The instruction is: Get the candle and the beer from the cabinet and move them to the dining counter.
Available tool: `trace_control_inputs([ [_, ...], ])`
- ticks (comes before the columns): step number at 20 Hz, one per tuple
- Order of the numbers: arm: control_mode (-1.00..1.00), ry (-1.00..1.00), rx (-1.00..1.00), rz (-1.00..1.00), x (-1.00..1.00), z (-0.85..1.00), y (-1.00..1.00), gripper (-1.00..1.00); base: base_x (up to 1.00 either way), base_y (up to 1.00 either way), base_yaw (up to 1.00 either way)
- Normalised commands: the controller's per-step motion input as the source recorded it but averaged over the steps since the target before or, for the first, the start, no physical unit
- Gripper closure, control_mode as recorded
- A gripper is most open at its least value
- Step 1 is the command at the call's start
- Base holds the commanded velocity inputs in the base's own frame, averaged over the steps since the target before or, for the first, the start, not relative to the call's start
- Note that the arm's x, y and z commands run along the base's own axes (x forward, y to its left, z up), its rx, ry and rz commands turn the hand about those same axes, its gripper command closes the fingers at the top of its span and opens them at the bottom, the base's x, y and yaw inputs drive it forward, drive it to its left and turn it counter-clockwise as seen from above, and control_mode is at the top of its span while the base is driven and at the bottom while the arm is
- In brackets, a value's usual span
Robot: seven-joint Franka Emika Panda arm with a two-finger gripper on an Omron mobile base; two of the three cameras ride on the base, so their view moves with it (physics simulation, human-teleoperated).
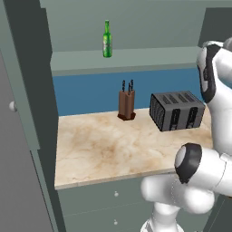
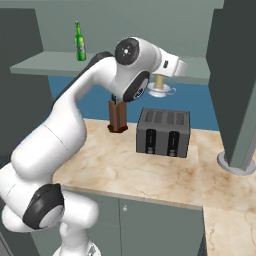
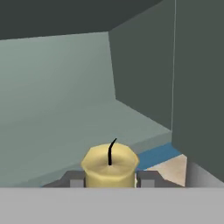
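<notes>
My gripper [image 2: 160, 79] is shut on the candle [image 2: 159, 83], a short pale-yellow stick in a small clear dish holder, held at the front edge of the cabinet shelf [image 2: 50, 62] above the toaster. In the hand view the candle [image 3: 110, 166] with its black wick sits between my two fingertips [image 3: 149, 179]. The beer [image 1: 107, 39], a slim green bottle with a red-and-white label, stands upright on the left part of the shelf [image 1: 136, 58], well to the left of my hand; it is the same beer [image 2: 79, 42] in the right base view. The dining counter is out of view.
Below the cabinet, a marble worktop [image 1: 99, 149] carries a brown knife block [image 1: 127, 104] and a dark toaster [image 2: 163, 132]. An open cabinet door [image 2: 235, 85] hangs close on the right of my hand. Another door [image 1: 20, 104] stands at far left. Drawers [image 1: 104, 204] run under the worktop.
</notes>
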Motion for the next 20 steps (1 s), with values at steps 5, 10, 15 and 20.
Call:
trace_control_inputs([
  [5, -1.0, 0.1, -0.02, 0.02, -1.0, 0.0, 0.77, 1.0, 0.0, 0.0, 0.0],
  [10, -1.0, 0.05, 0.0, 0.1, -0.97, 0.0, 0.85, 1.0, 0.0, 0.0, 0.0],
  [15, -1.0, 0.0, 0.0, 0.14, -0.87, -0.04, 0.89, 1.0, 0.0, 0.0, 0.0],
  [20, -1.0, 0.03, 0.0, 0.11, -0.52, -0.02, 0.89, 1.0, 0.0, 0.0, 0.0],
])
